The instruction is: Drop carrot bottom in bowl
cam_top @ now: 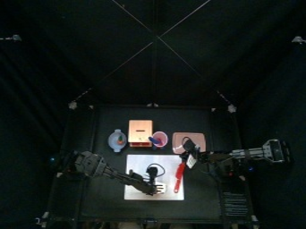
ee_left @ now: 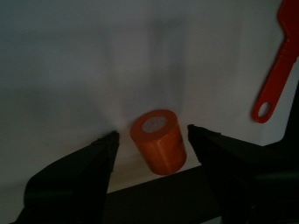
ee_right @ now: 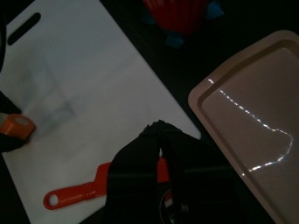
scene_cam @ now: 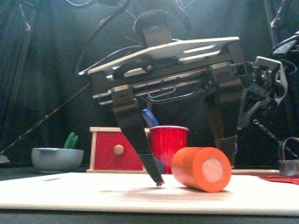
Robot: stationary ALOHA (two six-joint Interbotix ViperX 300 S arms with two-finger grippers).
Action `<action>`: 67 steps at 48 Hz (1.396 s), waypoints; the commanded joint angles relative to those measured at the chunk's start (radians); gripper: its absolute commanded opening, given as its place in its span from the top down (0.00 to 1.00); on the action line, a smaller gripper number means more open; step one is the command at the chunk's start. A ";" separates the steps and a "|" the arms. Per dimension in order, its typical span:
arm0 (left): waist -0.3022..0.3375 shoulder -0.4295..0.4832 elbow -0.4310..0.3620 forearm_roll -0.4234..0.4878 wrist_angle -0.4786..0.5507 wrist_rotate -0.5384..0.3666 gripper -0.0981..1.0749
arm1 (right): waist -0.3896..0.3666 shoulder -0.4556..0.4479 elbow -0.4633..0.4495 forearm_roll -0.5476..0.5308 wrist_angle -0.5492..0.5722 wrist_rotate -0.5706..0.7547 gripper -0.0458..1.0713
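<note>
An orange carrot piece (ee_left: 162, 147) lies on its side on the white cutting board (ee_left: 70, 70). My left gripper (ee_left: 152, 136) is open and hangs low over the board, with one jaw on each side of the piece and not touching it. In the front view the carrot piece (scene_cam: 201, 169) lies between the same jaws. The grey bowl (cam_top: 117, 139) stands behind the board at the back left, also seen in the front view (scene_cam: 56, 158). My right gripper (ee_right: 158, 133) is shut above a red knife (ee_right: 79, 191) at the board's right edge.
A red box (cam_top: 141, 131) and a red cup (cam_top: 159, 139) stand behind the board beside the bowl. A pink tray (ee_right: 251, 105) lies at the back right. The red knife (cam_top: 180, 175) lies along the board's right side.
</note>
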 commanded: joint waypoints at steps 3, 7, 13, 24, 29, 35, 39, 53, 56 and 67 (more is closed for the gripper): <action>0.003 -0.015 -0.029 -0.002 0.003 0.005 0.20 | -0.002 -0.005 -0.009 0.000 -0.006 0.000 0.89; 0.002 -0.015 -0.028 -0.005 0.003 0.006 0.25 | -0.002 -0.005 -0.009 0.002 -0.008 0.000 0.89; -0.003 -0.018 -0.023 -0.009 0.003 0.014 0.28 | -0.002 -0.005 -0.009 0.002 -0.008 0.000 0.89; 0.005 -0.124 0.021 -0.006 0.061 0.158 0.28 | -0.003 -0.005 -0.008 0.003 -0.006 0.000 0.89; 0.006 -0.196 0.051 -0.005 0.149 0.215 0.28 | -0.005 -0.005 -0.008 0.003 -0.006 0.000 0.89; 0.006 -0.279 0.100 -0.002 0.242 0.284 0.28 | -0.006 -0.005 0.000 0.003 -0.006 0.000 0.89; 0.008 -0.321 0.137 0.003 0.276 0.311 0.28 | -0.005 -0.005 0.005 0.003 -0.006 0.000 0.89; 0.037 -0.523 0.357 0.092 0.393 0.313 0.28 | -0.006 -0.005 0.008 0.057 0.012 0.000 0.89; 0.060 -0.597 0.430 0.117 0.393 0.308 0.28 | -0.006 -0.005 0.008 0.072 0.021 0.000 0.89; 0.190 -0.807 0.698 0.219 0.330 0.324 0.28 | -0.006 -0.008 0.008 0.123 0.058 0.000 0.89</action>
